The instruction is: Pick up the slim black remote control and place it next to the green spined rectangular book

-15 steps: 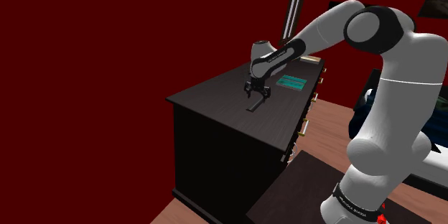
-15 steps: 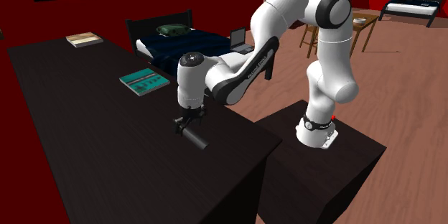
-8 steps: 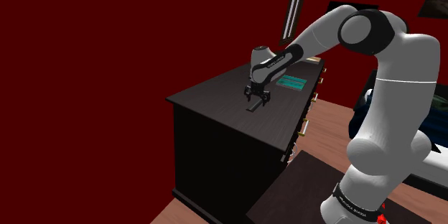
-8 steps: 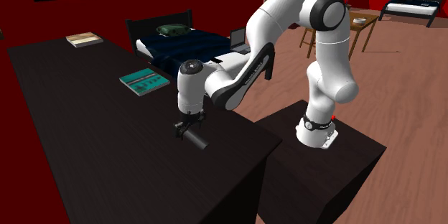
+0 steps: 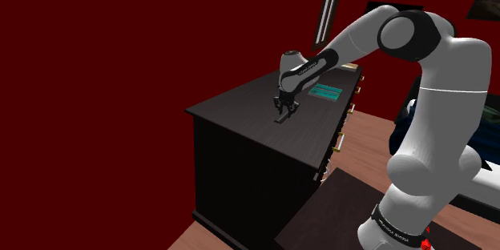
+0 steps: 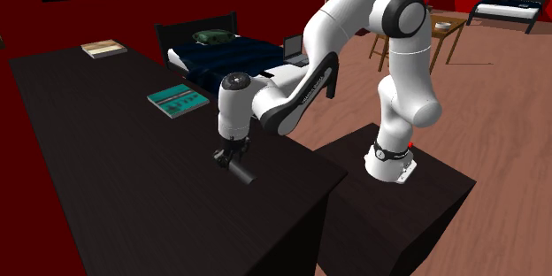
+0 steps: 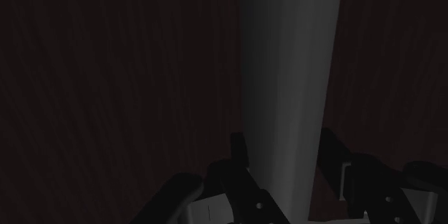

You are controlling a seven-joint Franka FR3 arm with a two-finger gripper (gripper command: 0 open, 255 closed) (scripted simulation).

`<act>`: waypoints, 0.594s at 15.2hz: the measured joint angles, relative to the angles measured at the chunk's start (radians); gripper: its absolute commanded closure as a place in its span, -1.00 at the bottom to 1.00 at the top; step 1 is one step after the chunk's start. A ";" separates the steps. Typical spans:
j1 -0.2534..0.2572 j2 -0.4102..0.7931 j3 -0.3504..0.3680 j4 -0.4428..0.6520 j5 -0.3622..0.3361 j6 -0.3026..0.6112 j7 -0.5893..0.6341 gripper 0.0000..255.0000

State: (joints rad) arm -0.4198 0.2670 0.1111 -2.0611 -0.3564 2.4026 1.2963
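In the second exterior view, a tan book (image 6: 103, 49) lies at the far left end of the black dresser top (image 6: 97, 168). At about four o'clock from it, the teal book (image 6: 178, 101) lies flat near the edge that faces the bed (image 6: 232, 57). The gripper (image 6: 232, 157) points straight down at about five o'clock from the teal book, well apart from it. The remote control (image 6: 241, 172) lies on the dresser top under the gripper, and its free end sticks out toward five o'clock.

The bed has a dark blue cover and a green pillow (image 6: 212, 35), and stands at twelve o'clock from the gripper, with a laptop (image 6: 295, 49) just to its right. Further right the white arm (image 6: 354, 18) rises from the stand (image 6: 425, 221). Beyond it are a wooden table (image 6: 447, 26) and a second bed (image 6: 513, 4).

In the wrist view, the remote control (image 7: 287, 79) runs away from the gripper (image 7: 283, 149) as a long grey bar over dark wood grain. One of the fingertips (image 7: 239, 151) sits against each of its long sides, so the tool is clenched on the remote, which rests on the wood.

In the shoulder view, a dark red wall (image 5: 96, 88) takes up the left. The dresser (image 5: 240, 152) stands to its right, with the gripper (image 5: 285, 110) down on the remote control (image 5: 281, 118). The teal book (image 5: 326, 91) lies at about two o'clock from the gripper.
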 measured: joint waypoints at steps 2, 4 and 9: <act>-0.001 -0.004 -0.001 -0.005 -0.001 -0.002 0.001 1.00; 0.000 -0.005 -0.001 -0.006 -0.002 -0.002 0.002 1.00; -0.001 -0.005 0.000 -0.002 0.002 -0.017 -0.002 1.00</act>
State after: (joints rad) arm -0.4211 0.2620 0.1107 -2.0633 -0.3541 2.3856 1.2942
